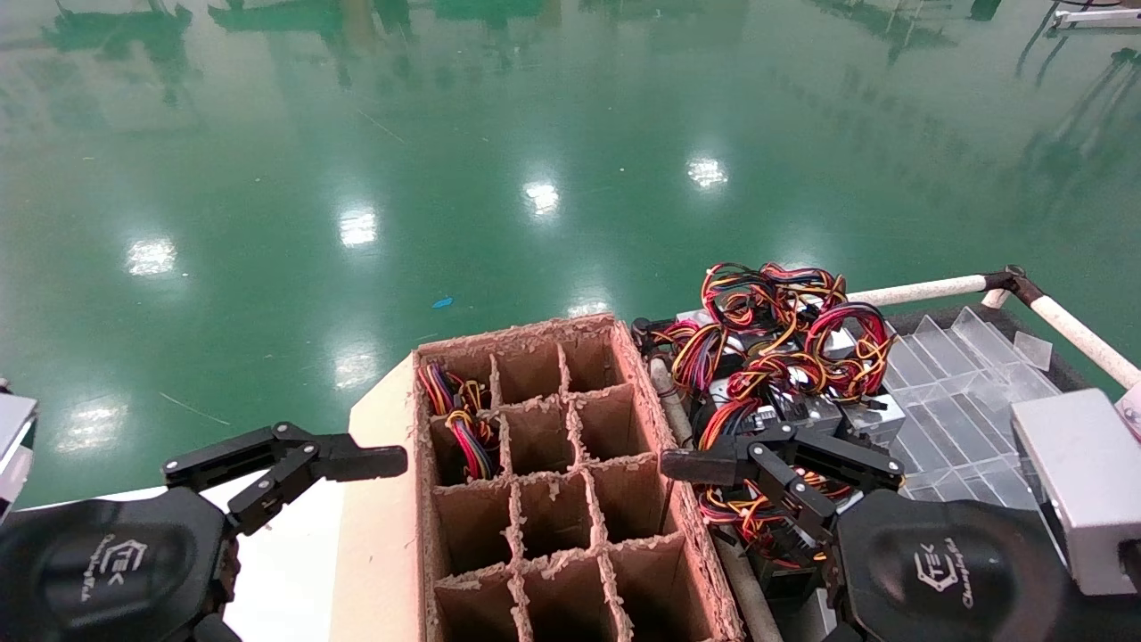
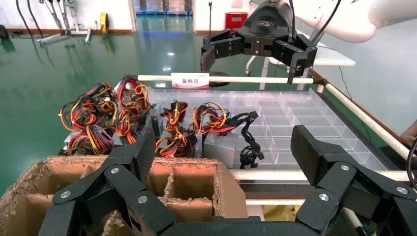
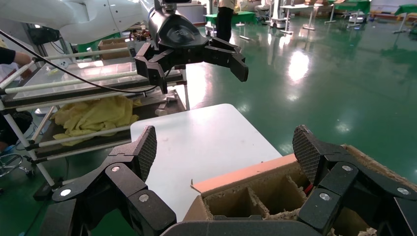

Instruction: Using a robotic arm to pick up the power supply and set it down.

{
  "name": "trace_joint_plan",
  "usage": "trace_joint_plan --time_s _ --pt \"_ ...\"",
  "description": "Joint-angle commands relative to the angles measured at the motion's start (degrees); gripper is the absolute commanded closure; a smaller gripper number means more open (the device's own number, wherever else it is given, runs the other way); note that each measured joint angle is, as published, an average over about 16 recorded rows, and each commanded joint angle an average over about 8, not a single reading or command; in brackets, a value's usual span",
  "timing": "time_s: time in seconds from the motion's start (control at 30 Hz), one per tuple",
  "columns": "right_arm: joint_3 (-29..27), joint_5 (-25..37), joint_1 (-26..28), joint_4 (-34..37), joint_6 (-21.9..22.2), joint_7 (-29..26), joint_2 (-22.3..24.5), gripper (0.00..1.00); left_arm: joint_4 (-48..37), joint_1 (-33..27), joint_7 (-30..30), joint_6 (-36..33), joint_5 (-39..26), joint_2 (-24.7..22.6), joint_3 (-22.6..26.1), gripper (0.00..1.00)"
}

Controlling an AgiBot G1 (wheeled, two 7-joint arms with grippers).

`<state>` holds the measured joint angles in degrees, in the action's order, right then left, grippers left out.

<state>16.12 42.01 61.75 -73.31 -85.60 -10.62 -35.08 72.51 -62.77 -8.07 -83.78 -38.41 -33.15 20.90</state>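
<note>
Both grippers are hanging spread wide and empty on either side of the box (image 1: pixel 570 481). Right gripper (image 1: pixel 713 486) is hovering over the near end of the power supply heap, one finger pointing toward the box's right wall, nothing between its fingers; in its own wrist view its gripper (image 3: pixel 223 147) is looking across the box (image 3: pixel 255 196) at a white table (image 3: pixel 206 142) and at the left gripper (image 3: pixel 196 59) beyond. Left gripper (image 1: pixel 316 477) is idling over the white table (image 1: pixel 285 571) just left of the box, fingers apart; from its wrist, its gripper (image 2: pixel 221 147) is facing the box (image 2: pixel 187 182) and the heap, with the right gripper (image 2: pixel 251 49) hanging above a clear tray (image 2: pixel 295 123). Power supplies (image 1: pixel 775 374) are lying piled in a rack just right of the box, silver-grey cases under tangled red, yellow, orange and black wires (image 2: pixel 123 118), beside the clear tray (image 1: pixel 963 401). Two compartments at the box's far left are holding bundles of wires (image 1: pixel 459 419). Which supply in the heap is the task's cannot be told.
</note>
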Motion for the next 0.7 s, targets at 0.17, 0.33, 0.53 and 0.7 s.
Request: trace_joint_plan --time_s 0.17,0.33,0.53,0.7 --pt "0.0 0.0 0.0 0.0 0.0 0.0 0.0 0.0 0.0 0.0 0.0 0.0 0.0 0.0 0.0 0.0" --pt "0.0 0.0 0.0 -0.01 0.0 0.0 0.0 0.0 0.0 0.0 0.0 0.0 0.0 0.0 0.0 0.0" --pt "0.0 0.0 0.0 -0.01 0.0 0.0 0.0 0.0 0.0 0.0 0.0 0.0 0.0 0.0 0.0 0.0" --pt "0.0 0.0 0.0 -0.01 0.0 0.0 0.0 0.0 0.0 0.0 0.0 0.0 0.0 0.0 0.0 0.0"
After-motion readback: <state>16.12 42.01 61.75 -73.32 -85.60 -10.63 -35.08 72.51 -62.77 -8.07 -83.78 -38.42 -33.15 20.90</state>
